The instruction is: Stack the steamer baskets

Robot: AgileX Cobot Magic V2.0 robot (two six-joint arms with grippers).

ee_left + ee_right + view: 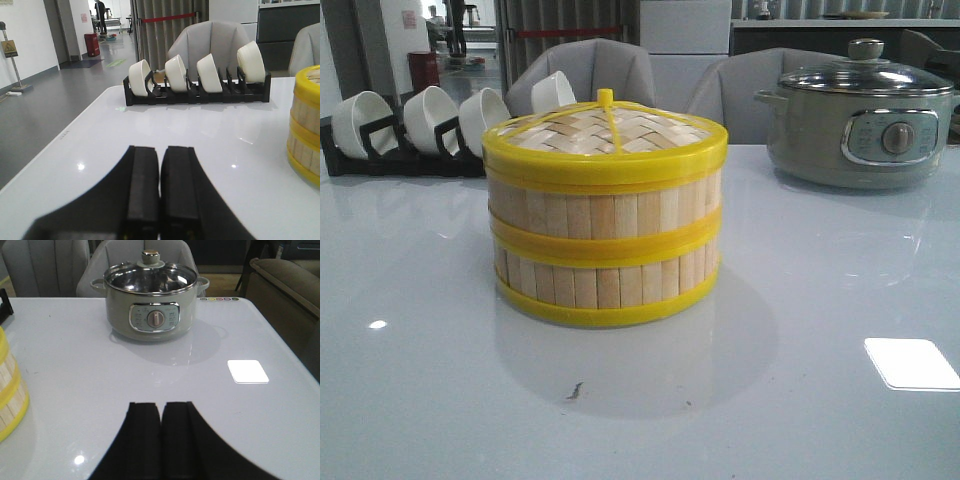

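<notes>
In the front view, the two round steamer baskets with pale bamboo slat walls and yellow rims stood already stacked near the middle of the glossy white bench [440,400], the upper basket [606,205] seated squarely on the lower basket [608,280]. A flat woven bamboo lid with a yellow rim and small yellow knob [607,132] covered the top one. Toward the far left edge sat a black dish rack [390,158] holding four white ceramic bowls [430,118] on edge, and toward the far right corner stood a grey-green electric pot with a glass lid [860,125]. Neither arm appeared in this view.

The left wrist view showed what the front view did not: the left gripper [160,195], its two black fingers [142,190] pressed together with nothing between them, low over the bench and well apart from the stack. Only a sliver of the stacked baskets showed at the frame's side, while the rack and bowls lay beyond the fingers along the far edge.

The right wrist view showed the right gripper [160,440], its black fingers [144,437] likewise closed on nothing, with the electric pot straight beyond them near the far edge. A small part of the stack showed at the frame's margin, clear of the gripper.
</notes>
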